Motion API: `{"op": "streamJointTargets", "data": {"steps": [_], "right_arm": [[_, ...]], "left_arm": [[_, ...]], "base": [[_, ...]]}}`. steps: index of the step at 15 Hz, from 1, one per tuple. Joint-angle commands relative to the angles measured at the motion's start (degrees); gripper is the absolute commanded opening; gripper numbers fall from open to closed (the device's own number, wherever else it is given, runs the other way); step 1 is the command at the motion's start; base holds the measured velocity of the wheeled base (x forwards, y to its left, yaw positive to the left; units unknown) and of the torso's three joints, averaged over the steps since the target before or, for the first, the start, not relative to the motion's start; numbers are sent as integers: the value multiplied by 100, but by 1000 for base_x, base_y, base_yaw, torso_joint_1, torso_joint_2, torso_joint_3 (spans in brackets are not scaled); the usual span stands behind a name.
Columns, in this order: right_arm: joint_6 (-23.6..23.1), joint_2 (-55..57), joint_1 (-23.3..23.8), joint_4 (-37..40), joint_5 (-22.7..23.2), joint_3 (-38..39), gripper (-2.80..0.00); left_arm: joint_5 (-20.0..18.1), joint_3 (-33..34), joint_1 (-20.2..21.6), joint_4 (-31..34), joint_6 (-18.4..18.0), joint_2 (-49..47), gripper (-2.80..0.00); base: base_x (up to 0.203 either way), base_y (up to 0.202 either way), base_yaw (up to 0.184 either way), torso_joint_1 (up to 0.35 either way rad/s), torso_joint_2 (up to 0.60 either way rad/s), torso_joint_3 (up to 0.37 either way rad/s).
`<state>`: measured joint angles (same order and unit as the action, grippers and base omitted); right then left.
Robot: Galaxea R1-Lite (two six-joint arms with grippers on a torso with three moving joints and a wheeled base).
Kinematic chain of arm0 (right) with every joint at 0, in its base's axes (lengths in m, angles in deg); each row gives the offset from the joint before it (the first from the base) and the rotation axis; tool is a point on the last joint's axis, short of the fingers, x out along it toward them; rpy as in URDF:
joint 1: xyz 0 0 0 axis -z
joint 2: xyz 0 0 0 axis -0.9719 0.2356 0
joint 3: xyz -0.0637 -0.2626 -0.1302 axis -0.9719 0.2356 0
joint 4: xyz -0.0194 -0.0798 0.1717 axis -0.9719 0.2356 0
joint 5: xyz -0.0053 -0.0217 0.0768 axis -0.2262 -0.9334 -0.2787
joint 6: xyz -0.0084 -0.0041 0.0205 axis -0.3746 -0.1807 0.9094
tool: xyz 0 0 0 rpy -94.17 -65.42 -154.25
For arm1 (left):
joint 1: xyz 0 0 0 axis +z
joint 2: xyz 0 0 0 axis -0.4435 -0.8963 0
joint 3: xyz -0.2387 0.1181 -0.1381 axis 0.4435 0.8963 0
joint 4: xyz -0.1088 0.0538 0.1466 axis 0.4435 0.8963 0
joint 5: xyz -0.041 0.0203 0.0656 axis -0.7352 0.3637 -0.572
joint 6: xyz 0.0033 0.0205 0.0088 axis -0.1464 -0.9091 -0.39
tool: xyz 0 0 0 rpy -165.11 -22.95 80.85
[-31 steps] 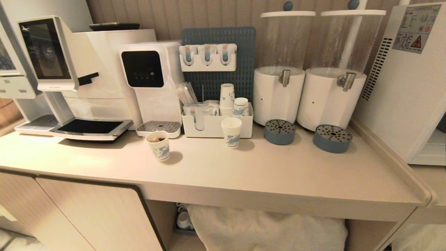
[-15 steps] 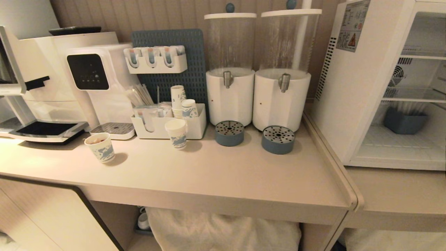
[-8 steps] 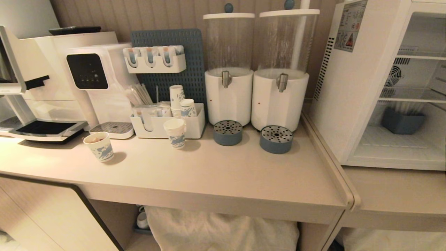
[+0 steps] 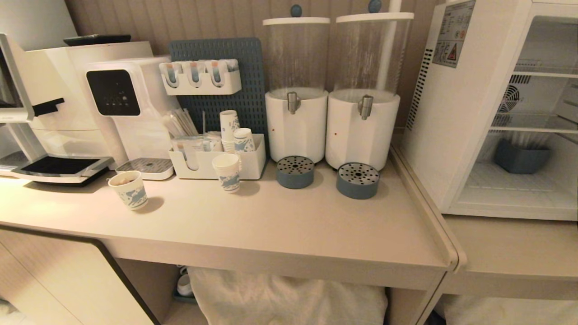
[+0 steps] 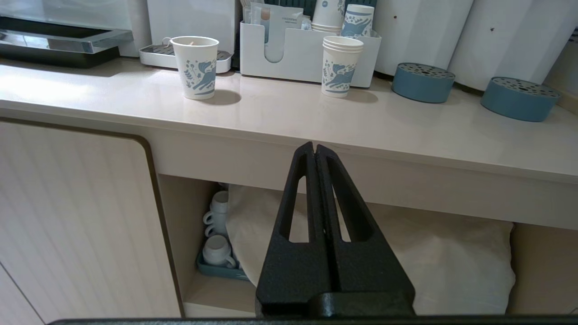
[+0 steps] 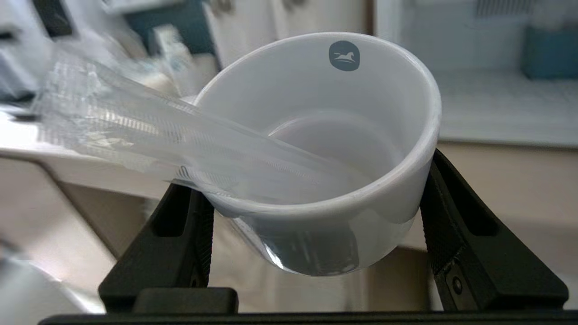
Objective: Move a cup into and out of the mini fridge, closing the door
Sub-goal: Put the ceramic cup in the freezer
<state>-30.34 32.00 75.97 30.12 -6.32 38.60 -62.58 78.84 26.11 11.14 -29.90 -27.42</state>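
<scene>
Cup (image 6: 334, 149) handle hidden, background blurred

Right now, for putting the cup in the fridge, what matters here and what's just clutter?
Job:
- cup, held in right gripper
- mini fridge, interior open to view

Clutter:
- paper cups
- drink dispensers
- blue drip trays
- left gripper, shut, idle

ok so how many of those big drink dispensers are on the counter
2. One drink dispenser stands at the back of the counter, the other right beside it, nearer the mini fridge.
</scene>
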Motion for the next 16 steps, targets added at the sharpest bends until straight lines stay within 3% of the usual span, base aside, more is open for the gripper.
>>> {"op": "streamJointTargets", "data": {"steps": [1, 3, 6, 8, 11, 13, 16], "right_arm": [[204, 1313, 15, 72, 48, -896, -280], [542, 2351, 73, 23, -122, -1545, -280], [960, 3918, 128, -435, -771, -2221, -280], [1084, 4739, 206, -1159, -1143, -2206, -280], [1005, 5703, 650, -2491, -1268, -1611, -280], [746, 6178, 1042, -3302, -842, -1078, -280], [156, 6902, 1899, -4309, 489, -546, -280]], "left_arm": [[0, 229, 4, -6, 5, 26, -280], [0, 229, 4, -6, 5, 26, -280], [0, 229, 4, -6, 12, 26, -280], [1, 229, 4, -6, 49, 26, -280], [9, 229, 4, -6, 49, 26, -280], [9, 229, 4, -9, 58, 26, -280], [9, 229, 4, -15, 67, 26, -280]], "base": [[0, 0, 0, 0, 0, 0], [0, 0, 0, 0, 0, 0], [0, 0, 0, 0, 0, 0], [0, 0, 0, 0, 0, 0], [0, 0, 0, 0, 0, 0], [0, 0, 0, 0, 0, 0], [0, 0, 0, 0, 0, 0]]}}
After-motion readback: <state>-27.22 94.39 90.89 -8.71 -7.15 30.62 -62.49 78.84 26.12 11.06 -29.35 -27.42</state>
